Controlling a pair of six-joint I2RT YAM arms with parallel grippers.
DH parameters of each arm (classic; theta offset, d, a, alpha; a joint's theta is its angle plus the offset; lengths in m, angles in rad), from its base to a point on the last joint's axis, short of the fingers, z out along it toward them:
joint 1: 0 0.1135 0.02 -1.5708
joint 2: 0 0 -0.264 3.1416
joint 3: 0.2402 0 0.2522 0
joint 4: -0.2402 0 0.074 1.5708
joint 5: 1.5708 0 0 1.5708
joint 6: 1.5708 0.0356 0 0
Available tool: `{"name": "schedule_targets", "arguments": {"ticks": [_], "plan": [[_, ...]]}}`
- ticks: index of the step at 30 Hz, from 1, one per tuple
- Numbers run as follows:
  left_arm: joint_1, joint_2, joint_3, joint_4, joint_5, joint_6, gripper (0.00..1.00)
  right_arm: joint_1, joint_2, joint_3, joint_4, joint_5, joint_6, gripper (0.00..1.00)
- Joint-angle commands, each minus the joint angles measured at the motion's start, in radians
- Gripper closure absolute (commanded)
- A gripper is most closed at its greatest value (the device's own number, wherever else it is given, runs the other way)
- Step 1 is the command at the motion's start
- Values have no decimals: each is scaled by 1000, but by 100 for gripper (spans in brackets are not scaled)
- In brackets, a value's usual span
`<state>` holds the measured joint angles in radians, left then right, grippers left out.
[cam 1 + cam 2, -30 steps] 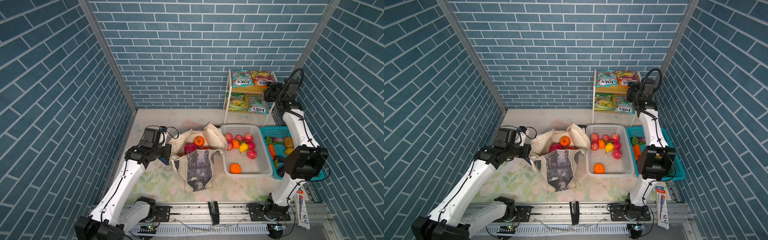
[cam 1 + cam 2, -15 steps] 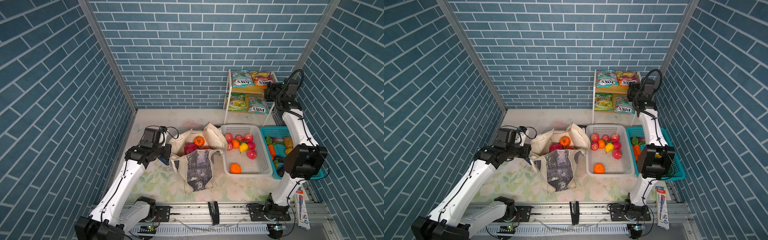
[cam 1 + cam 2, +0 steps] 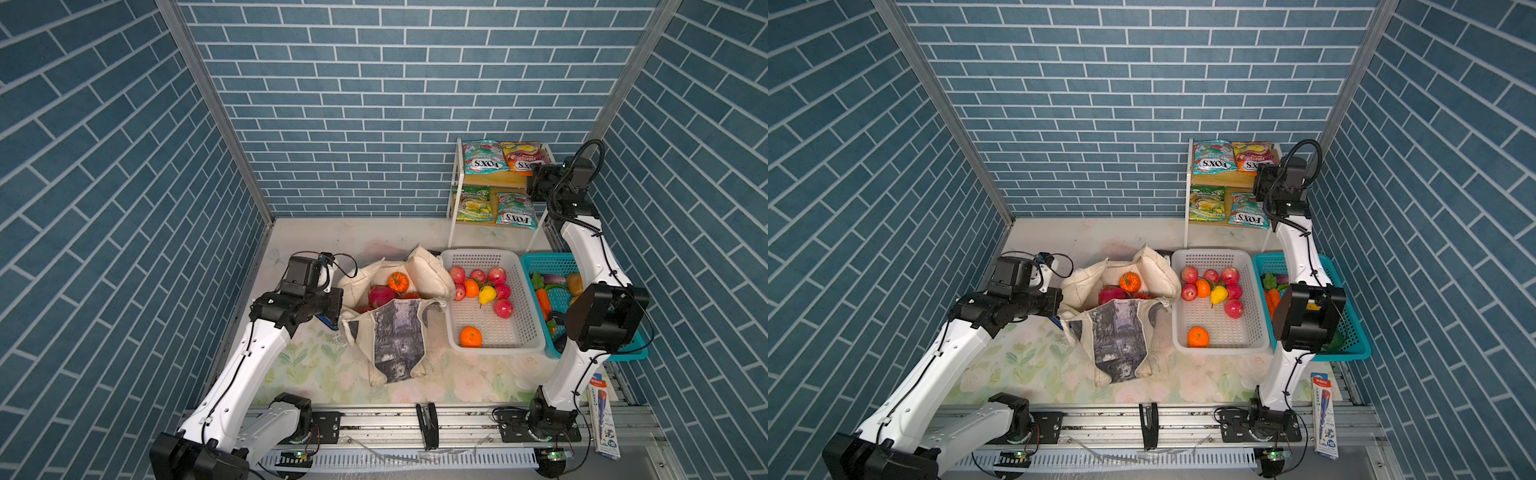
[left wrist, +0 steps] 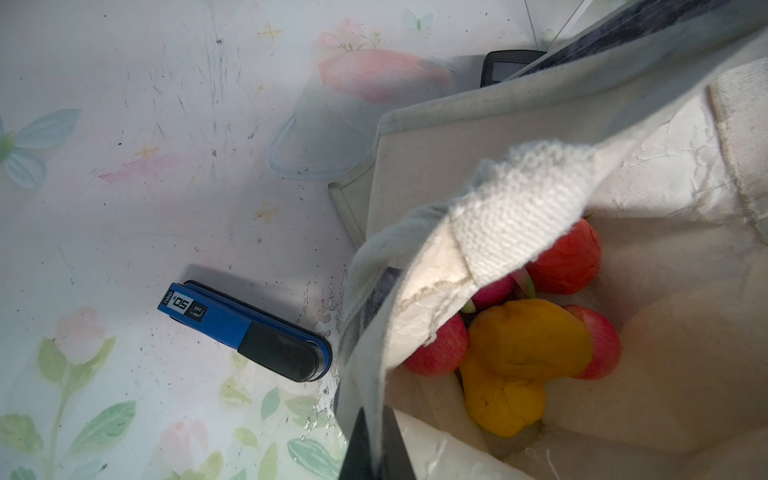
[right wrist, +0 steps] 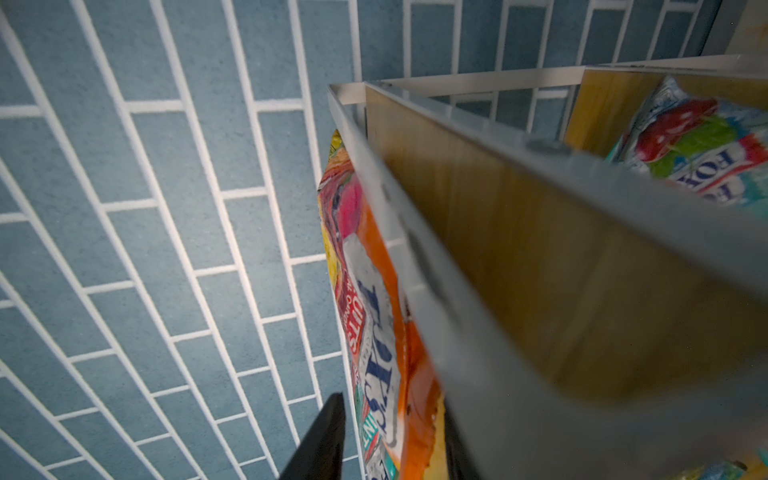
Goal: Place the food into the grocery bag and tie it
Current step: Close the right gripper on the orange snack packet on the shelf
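While the bag is slumping open on the table, the left tool is clamping its rim on the side farthest from the white basket, fingers together on the cream cloth. Food is already sitting inside the bag. A dragon fruit and a small orange pumpkin are showing in both top views, and the left wrist view is showing a yellow piece among red fruits. A blue stapler is lying on the table just beside the bag, near the clamped rim, and a black calculator is peeking out from behind the bag. The white basket is standing just beside the bag's right side, carrying apples and oranges, and a teal basket is sitting beyond it, farther from the bag. Well behind the bag and to its right, the right tool is reaching to a rack of packets. Its fingers are standing on either side of the orange packet on the upper shelf, but I cannot tell whether they are pressing on it.
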<state>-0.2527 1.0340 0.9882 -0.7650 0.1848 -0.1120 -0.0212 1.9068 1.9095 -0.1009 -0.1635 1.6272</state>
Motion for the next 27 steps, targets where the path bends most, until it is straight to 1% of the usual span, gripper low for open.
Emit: {"name": "schedule_targets", "arguments": {"ticks": [1, 10, 15, 19, 22, 23, 27], "plan": [[6, -7, -10, 1, 18, 8, 95, 4, 32, 22, -11, 24, 47, 61], [6, -6, -10, 1, 17, 8, 95, 9, 52, 16, -12, 48, 80, 71], [6, -9, -11, 1, 18, 8, 95, 15, 40, 2, 3, 50, 80, 84], [6, -6, -11, 1, 21, 8, 95, 22, 11, -18, 26, 66, 72, 90], [6, -4, -11, 2, 21, 6, 95, 33, -17, -15, 31, 70, 42, 94], [6, -5, -12, 1, 22, 6, 95, 37, -28, -7, 25, 94, 22, 95], [6, -3, -11, 1, 18, 6, 95, 55, -74, 23, -12, 119, -65, 100]]}}
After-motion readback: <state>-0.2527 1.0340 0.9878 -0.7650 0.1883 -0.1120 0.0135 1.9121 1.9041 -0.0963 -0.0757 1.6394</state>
